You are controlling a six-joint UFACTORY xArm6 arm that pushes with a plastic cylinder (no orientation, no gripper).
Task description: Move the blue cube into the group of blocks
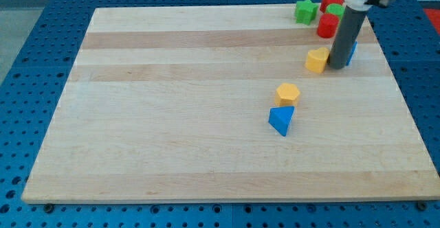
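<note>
A single camera looks down at an angle from in front of and above the counter (206,118), far enough back that almost the whole wooden board fits in frame, with blue perforated surface (27,63) showing along every edge. The board's far edge lies toward the upper frame and appears narrower than the near edge. The arm enters from the upper right corner.

A pale wooden board (206,104) is seen on a blue perforated table (27,84). At the board's two o'clock corner, my tip (337,66) is planted just beside a yellow block (317,60), with a blue cube (351,51) largely hidden behind the rod. A green star-shaped block (306,11), a red cylinder (327,26), another red block (331,1) and a green block (335,10) are clustered at twelve o'clock of the tip. Near the centre, a yellow hexagonal block (288,93) is touched at six o'clock by a blue triangular block (281,120).
</note>
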